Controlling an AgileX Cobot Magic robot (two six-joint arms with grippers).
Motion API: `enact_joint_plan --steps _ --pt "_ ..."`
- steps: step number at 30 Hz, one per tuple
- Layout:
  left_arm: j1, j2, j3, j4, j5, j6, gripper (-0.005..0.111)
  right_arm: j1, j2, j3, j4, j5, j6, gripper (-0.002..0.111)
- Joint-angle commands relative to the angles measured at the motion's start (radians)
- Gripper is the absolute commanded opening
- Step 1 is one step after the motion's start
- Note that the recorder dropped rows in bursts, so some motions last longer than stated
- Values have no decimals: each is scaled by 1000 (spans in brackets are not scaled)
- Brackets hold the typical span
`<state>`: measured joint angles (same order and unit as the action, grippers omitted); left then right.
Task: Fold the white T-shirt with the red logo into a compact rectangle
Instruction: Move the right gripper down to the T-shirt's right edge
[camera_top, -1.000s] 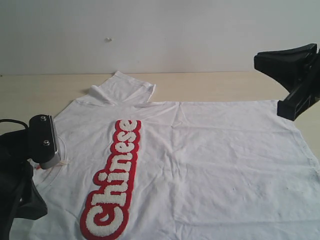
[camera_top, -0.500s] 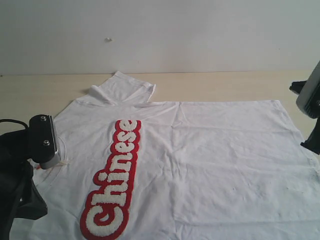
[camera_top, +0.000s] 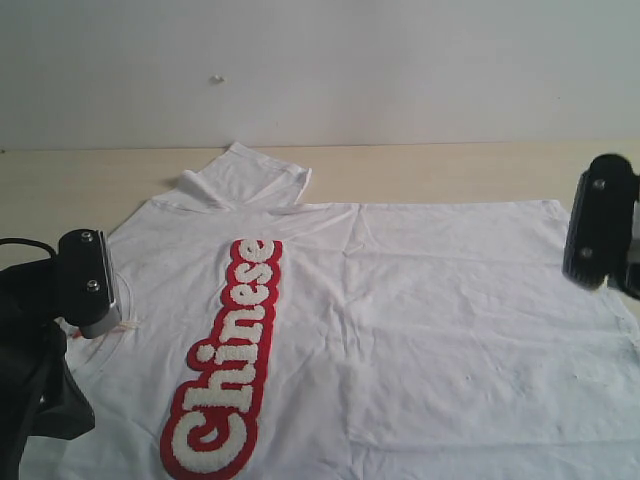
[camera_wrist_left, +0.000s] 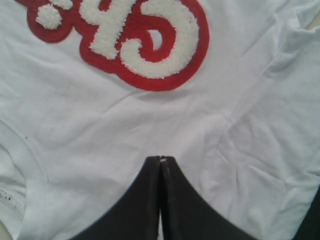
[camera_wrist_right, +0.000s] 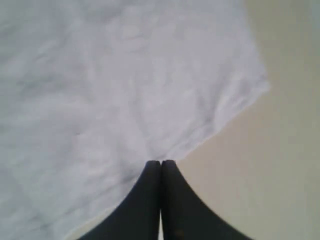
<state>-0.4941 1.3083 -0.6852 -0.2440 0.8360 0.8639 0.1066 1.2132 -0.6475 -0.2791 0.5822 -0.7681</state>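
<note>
**A:** Where are you putting the arms, and why?

**B:** I'm working with the white T-shirt (camera_top: 400, 320) lying flat on the table (camera_top: 450, 165), red logo (camera_top: 225, 360) up, collar (camera_wrist_left: 30, 170) toward nine o'clock and hem toward three. I'm holding the left gripper (camera_wrist_left: 161, 159) at about eight and the right gripper (camera_wrist_right: 161, 162) near three. I reckon that's one edge each for the first fold. Both are clenched, with nothing between the jaws.

**A:** What are the wrist cameras adding?

**B:** The left is showing the tips over cloth near the logo's "Ch" end. The right, blurred, is showing the tips at the hem corner, where bare table begins. Only the exterior view is showing the sleeve (camera_top: 250, 175) at eleven.
</note>
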Motion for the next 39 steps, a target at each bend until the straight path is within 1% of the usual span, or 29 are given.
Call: enact_joint_plan --steps 1,5,7,11,17,23,30,35,37,39 --pt "-4 2 -5 -7 -7 3 0 31 -1 -32 300 171 -314 0" --pt "-4 2 -5 -7 -7 3 0 33 -1 -32 408 238 -333 0" --pt "-4 2 -5 -7 -7 3 0 33 -1 -32 408 264 -334 0" --pt "-4 2 -5 -7 -7 3 0 33 1 -45 401 258 -337 0" --pt "-4 2 -5 -7 -7 3 0 33 51 -154 407 259 -341 0" --pt "-4 2 -5 -7 -7 3 0 33 160 -228 450 289 -347 0" --pt "-4 2 -5 -7 -7 3 0 33 268 -258 443 281 -356 0" --pt "-4 2 -5 -7 -7 3 0 33 319 -261 432 232 -356 0" --pt "-4 2 -5 -9 -23 3 0 33 331 -261 432 212 -356 0" --pt "-4 2 -5 -14 -72 3 0 33 342 -261 432 185 -352 0"
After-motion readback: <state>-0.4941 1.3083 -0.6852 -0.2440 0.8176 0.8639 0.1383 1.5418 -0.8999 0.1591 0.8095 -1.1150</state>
